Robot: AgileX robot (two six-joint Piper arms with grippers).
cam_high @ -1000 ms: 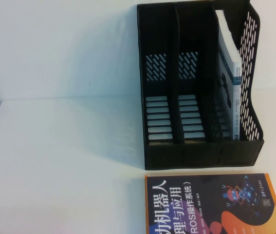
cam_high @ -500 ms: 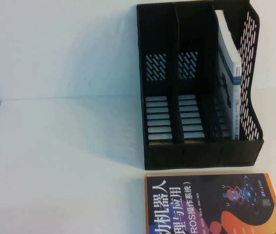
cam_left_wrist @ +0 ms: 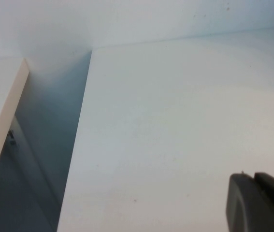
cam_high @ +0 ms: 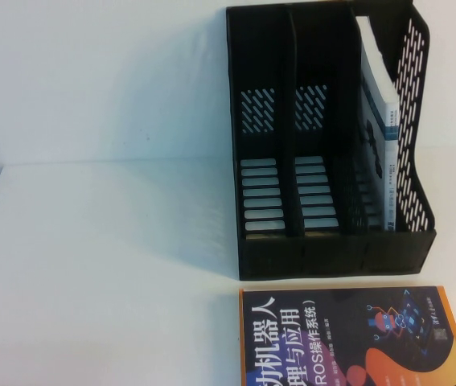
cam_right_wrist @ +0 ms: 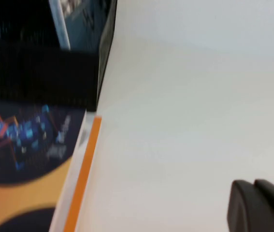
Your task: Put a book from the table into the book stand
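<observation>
Book [cam_high: 376,121] stood in the stand's [cam_high: 332,241] right slot, leaning on its side wall, both grippers, left [cam_left_wrist: 260,203] and right [cam_right_wrist: 257,205], were pinched shut on nothing over the bare table [cam_high: 107,265], so I judged I should lower the right gripper quickly.

table [cam_high: 107,265]: white | on it: book stand [cam_high: 324,241]; navy book [cam_high: 348,338] just before stand

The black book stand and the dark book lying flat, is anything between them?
Nothing: the high view shows only a bare strip of table between the book stand and the dark book.
</observation>
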